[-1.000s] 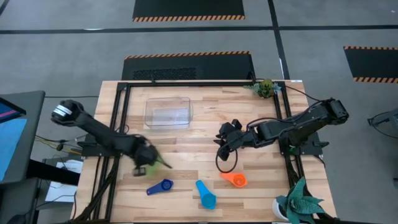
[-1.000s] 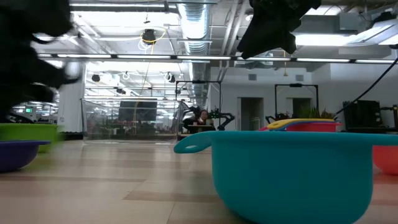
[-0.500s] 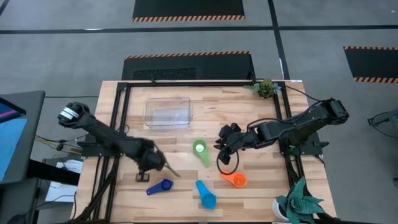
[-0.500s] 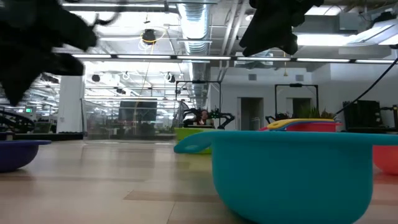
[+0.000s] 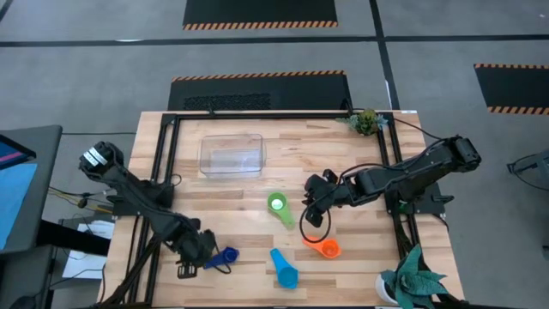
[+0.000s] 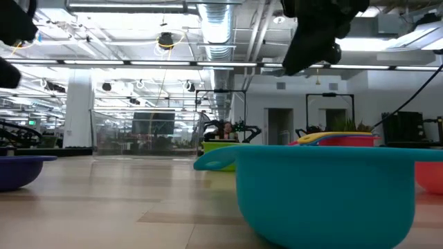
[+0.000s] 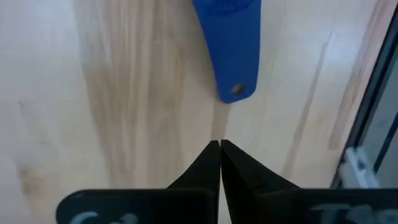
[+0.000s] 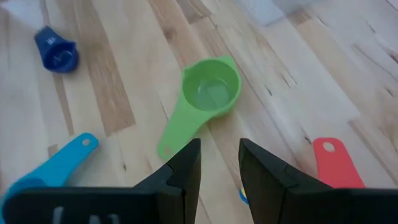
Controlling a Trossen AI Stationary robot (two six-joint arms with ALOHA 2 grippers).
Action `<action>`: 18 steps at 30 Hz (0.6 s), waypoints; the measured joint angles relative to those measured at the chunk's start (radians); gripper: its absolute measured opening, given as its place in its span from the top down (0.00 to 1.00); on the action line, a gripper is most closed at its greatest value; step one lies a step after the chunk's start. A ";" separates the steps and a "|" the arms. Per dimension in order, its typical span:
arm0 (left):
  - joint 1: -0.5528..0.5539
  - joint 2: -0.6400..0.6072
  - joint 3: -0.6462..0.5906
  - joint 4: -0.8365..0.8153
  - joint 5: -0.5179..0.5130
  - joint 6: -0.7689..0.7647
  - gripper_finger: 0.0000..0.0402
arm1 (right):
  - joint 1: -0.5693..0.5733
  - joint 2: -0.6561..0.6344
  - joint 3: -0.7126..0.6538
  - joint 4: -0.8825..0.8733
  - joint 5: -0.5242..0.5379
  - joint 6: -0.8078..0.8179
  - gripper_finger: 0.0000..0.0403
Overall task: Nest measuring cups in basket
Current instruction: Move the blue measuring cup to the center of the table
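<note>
The clear basket (image 5: 232,155) stands at the far middle of the table. The green cup (image 5: 277,206) lies upright mid-table, also in the right wrist view (image 8: 209,93). The dark blue cup (image 5: 226,256), the light blue cup (image 5: 284,269) and the orange cup (image 5: 325,248) lie near the front edge. My left gripper (image 7: 219,145) is shut and empty, with its tips just short of the dark blue cup's handle (image 7: 231,50). My right gripper (image 8: 219,158) is open and empty, above the table just right of the green cup. A red handle (image 8: 336,163) shows beside it.
In the low view the light blue cup (image 6: 325,197) fills the foreground. A red cup with a yellow one in it (image 6: 337,140) shows behind it. A small plant (image 5: 367,121) stands at the far right corner and another (image 5: 410,279) at the near right. A black frame (image 5: 168,163) rims the table.
My left gripper has gone from the table's left middle toward the near edge, and now stands at the dark blue cup's handle. The green cup, which was at my left gripper, has moved toward the table's right and rests upright mid-table.
</note>
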 joint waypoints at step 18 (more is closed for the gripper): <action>0.094 0.328 0.204 0.034 -0.179 0.303 1.00 | 0.000 0.000 0.000 -0.072 0.002 0.011 0.67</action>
